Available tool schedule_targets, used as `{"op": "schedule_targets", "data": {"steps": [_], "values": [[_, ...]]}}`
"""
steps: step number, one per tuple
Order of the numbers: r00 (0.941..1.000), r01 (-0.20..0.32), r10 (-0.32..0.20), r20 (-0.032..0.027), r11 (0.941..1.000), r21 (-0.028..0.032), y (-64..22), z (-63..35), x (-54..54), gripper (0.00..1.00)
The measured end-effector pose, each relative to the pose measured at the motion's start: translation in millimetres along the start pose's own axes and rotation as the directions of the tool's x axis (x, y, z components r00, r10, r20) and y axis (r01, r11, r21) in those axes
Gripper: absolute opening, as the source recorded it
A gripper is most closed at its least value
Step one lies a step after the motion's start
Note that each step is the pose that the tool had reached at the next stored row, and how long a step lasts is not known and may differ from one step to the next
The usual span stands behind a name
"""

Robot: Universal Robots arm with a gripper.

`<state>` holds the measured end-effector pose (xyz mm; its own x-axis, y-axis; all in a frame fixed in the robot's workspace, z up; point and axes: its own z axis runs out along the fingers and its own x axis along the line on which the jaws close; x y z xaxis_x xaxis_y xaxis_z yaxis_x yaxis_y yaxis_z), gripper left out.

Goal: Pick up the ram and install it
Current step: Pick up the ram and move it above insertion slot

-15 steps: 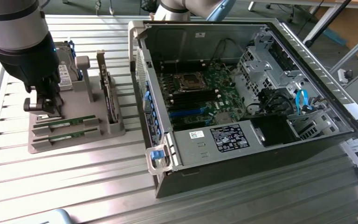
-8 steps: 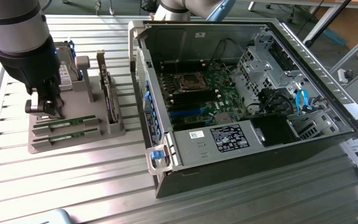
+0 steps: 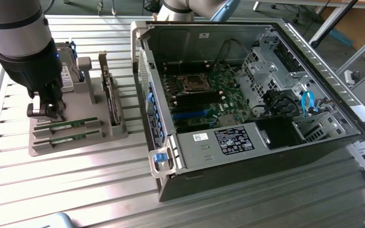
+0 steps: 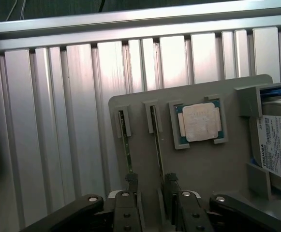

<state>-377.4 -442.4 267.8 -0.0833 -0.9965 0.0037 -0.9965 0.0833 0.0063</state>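
Partly — ram behind spread fingers

**Exterior view.** Bright overall, lit from above. Strong glare is recorded on the slatted metal tabletop toward the exterior view's left, where the slats are washed almost white. The inside of the computer case is fairly evenly lit, and its side toward the exterior view's right is clearly visible.

**Wrist view.** A soft pinkish sheen is spread along the tabletop slats. The processor chip lid is lit pale. The claw is rendered dark and underlit.
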Motion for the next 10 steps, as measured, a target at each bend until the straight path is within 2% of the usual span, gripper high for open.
{"op": "schedule_targets", "data": {"steps": [10], "values": [[1.0, 0.0, 0.0, 0.0001, 1.0, 0.0001, -0.4, 4.1, 3.9, 0.36]]}}
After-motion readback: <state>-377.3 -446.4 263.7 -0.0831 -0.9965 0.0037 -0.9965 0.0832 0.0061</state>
